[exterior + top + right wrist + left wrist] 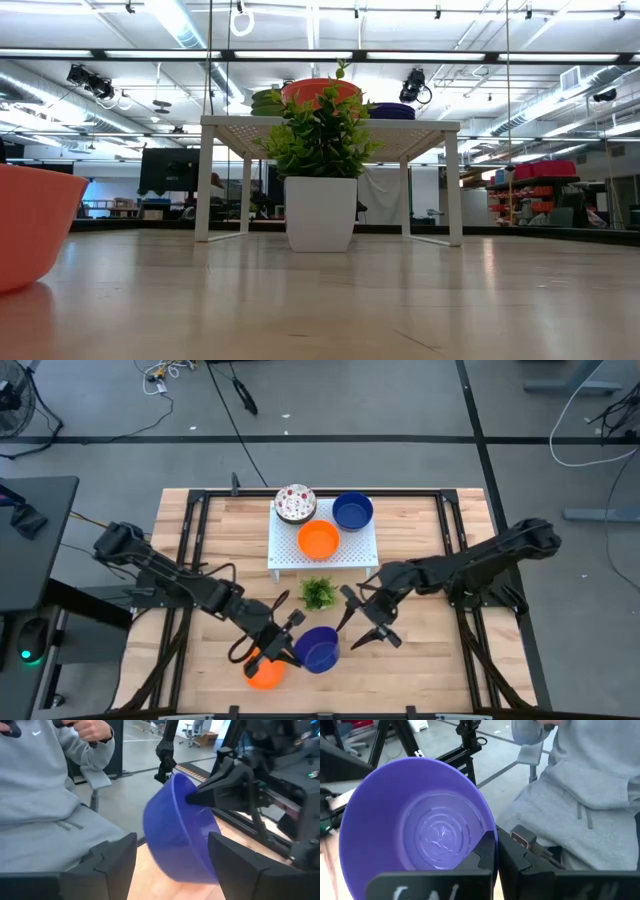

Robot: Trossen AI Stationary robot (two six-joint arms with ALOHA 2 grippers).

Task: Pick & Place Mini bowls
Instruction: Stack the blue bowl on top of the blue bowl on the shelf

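Now left gripper pinches rim of blue mini bowl, tilted above table front, beside orange mini bowl; right gripper wide, empty, just beside; probably handover; keep pinch firm, move right in to close on rim, avoid plant.

Overhead straight down on table; low level across it; both wrists close on blue bowl, person behind.

light: bright overhead tubes | glare: tabletop sheen | blur: near bowl
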